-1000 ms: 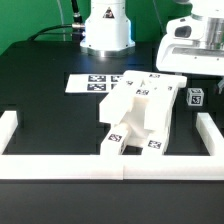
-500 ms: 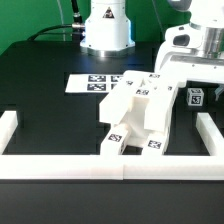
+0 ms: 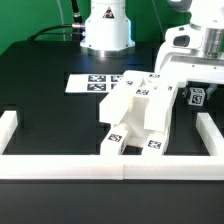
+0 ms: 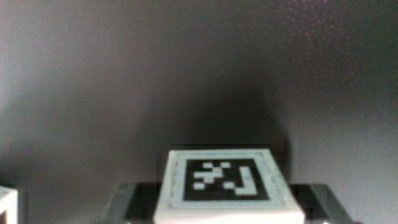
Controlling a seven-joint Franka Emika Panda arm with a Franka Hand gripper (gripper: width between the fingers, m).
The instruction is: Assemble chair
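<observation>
The partly built white chair (image 3: 140, 115), a boxy seat with tagged frames joined to it, stands in the middle of the black table. At the exterior view's right a small white tagged peg (image 3: 197, 97) stands on the table, and my gripper (image 3: 194, 92) is down over it. In the wrist view the peg (image 4: 219, 183) fills the space between the two dark fingers (image 4: 135, 196), which press against both of its sides. The gripper (image 4: 224, 198) is shut on the peg, which still rests on the table.
The marker board (image 3: 95, 83) lies flat behind the chair. A white border wall (image 3: 60, 165) runs along the front, with side pieces at both ends (image 3: 211, 132). The robot's white base (image 3: 106, 30) stands at the back.
The gripper has come down onto the small peg. The chair has not moved.
</observation>
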